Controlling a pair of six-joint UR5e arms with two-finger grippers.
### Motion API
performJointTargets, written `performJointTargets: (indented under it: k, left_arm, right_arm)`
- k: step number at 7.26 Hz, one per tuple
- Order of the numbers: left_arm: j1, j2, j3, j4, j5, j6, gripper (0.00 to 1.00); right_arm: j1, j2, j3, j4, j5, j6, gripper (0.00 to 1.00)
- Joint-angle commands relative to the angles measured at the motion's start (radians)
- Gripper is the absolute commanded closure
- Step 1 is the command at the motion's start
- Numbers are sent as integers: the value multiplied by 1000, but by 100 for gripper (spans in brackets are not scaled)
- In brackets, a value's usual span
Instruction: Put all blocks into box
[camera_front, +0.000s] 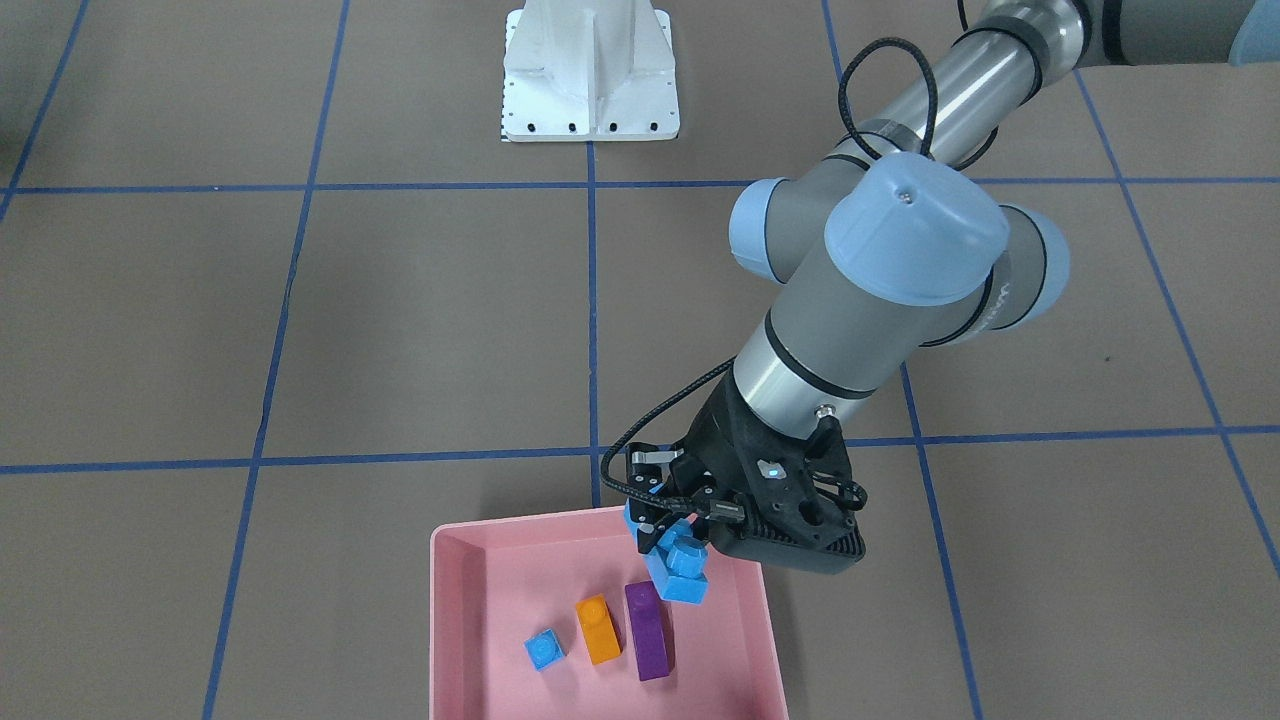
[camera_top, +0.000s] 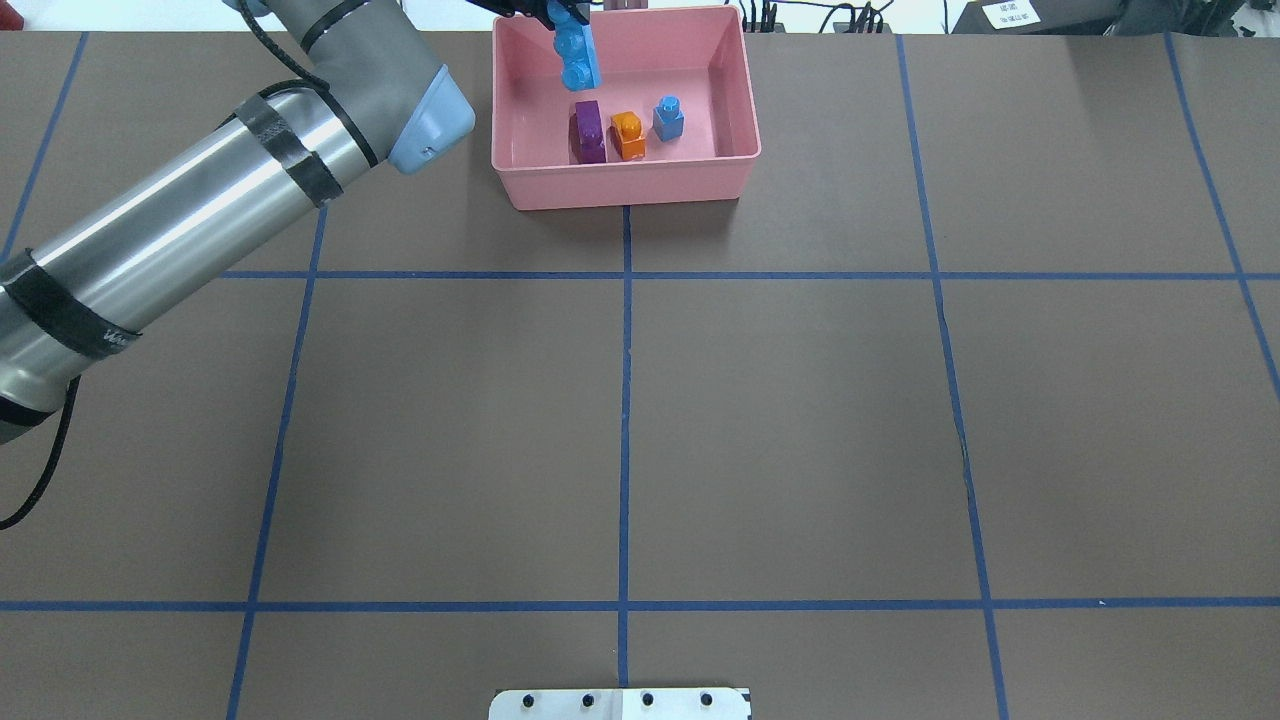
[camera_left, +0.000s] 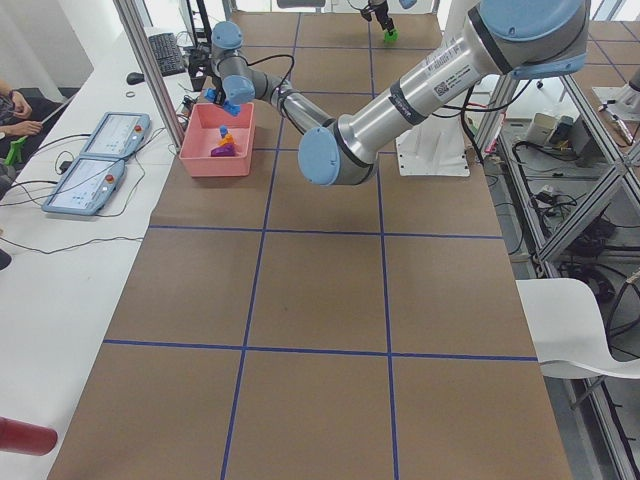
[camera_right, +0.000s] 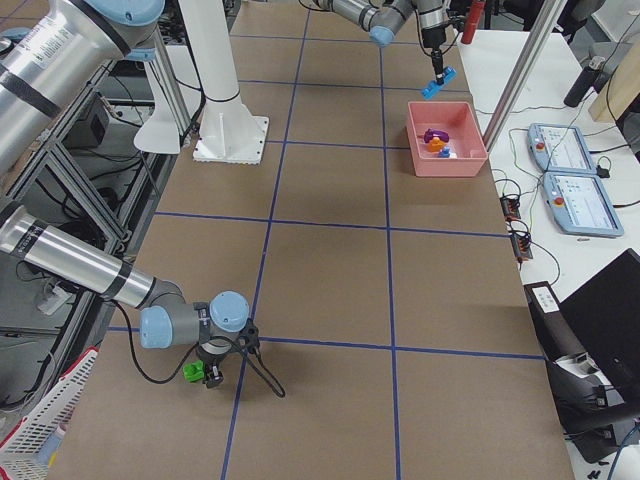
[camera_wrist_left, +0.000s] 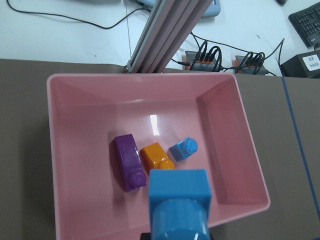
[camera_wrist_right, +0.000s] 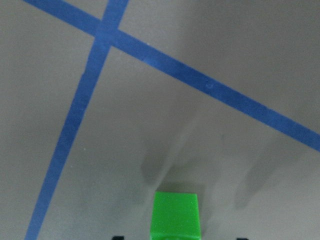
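- My left gripper (camera_front: 660, 528) is clamped on the long blue block (camera_front: 677, 572). It grips the block near its middle, so an end sticks out on each side of the fingers.
- I judge that grip suits a drop. The block hangs inside the wall line on the box's left side, and its low end is still high above the purple block (camera_top: 588, 132). Letting go here should land it inside, though it might knock against the purple one.
- The purple block, the orange block (camera_top: 628, 135) and the tiny blue cube (camera_top: 668, 118) lie on the box floor in a row. They sit just beside one another, with bare floor around them.
- The green block (camera_wrist_right: 175, 214) is well apart from the box, down at the table's end on the robot's right, at my right gripper (camera_right: 205, 372). Its wrist view shows the block at the bottom edge with its shadow on the table. The jaws are not yet closed on it, and it is resting on the table.
- Count: five blocks in all. Three are in the box, one is gripped over it and one is far from it.
- There is one box, and both arms are at work.
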Motion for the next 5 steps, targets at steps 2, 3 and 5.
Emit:
performJointTargets:
  k: [2, 3, 5]
  left_arm:
    - [2, -4, 11, -6, 2, 0, 100]
    - [7, -6, 8, -6, 2, -1, 100]
    - [22, -6, 11, -7, 4, -1, 100]
  right_arm:
    - [-10, 10, -4, 14, 1, -9, 100]
    - [-10, 7, -4, 23, 1, -9, 100]
    - [-2, -78, 81, 25, 1, -15, 100]
